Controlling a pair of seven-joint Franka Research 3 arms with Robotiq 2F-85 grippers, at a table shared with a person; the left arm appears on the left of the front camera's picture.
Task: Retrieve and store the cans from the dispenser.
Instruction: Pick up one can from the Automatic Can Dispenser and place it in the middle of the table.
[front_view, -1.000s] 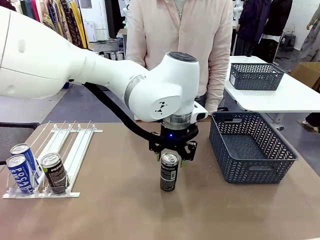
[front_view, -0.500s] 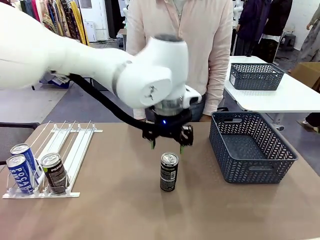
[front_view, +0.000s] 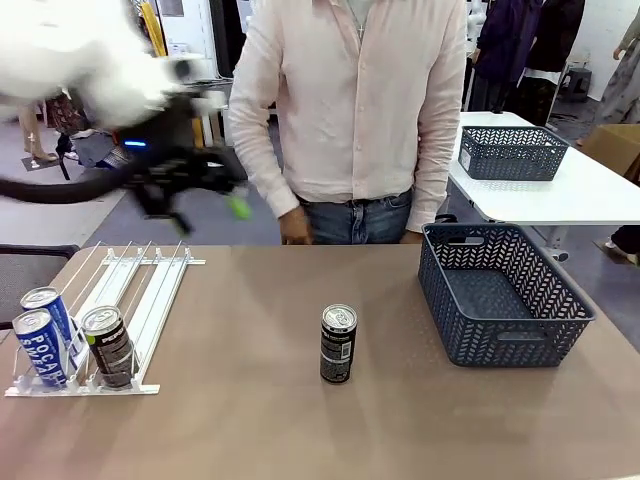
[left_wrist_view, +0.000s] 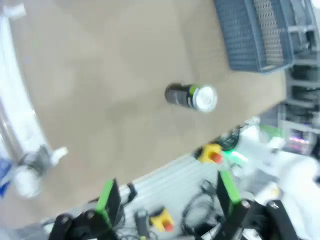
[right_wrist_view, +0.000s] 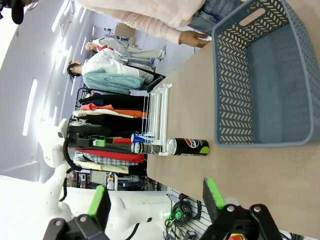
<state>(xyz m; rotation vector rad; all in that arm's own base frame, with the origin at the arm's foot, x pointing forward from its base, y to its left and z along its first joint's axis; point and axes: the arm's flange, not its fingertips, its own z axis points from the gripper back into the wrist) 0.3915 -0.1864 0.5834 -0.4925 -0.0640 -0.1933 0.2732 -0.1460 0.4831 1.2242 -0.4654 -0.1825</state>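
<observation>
A black can stands upright and alone in the middle of the table, touched by nothing. The white dispenser lies at the left, with two blue cans and another black can at its front lip. My left gripper is a blur high above the dispenser's far end, open. In its wrist view the left gripper is empty, with the black can far below. My right gripper is open and empty, off the table's edge, with the black can ahead of it.
A dark grey mesh basket stands at the right of the table, with nothing in it. A person in a pink shirt stands at the far edge. A second basket sits on a white table behind.
My left gripper let go of the black can, rose, and swung up and to the left over the dispenser. The can stays upright where it was set.
</observation>
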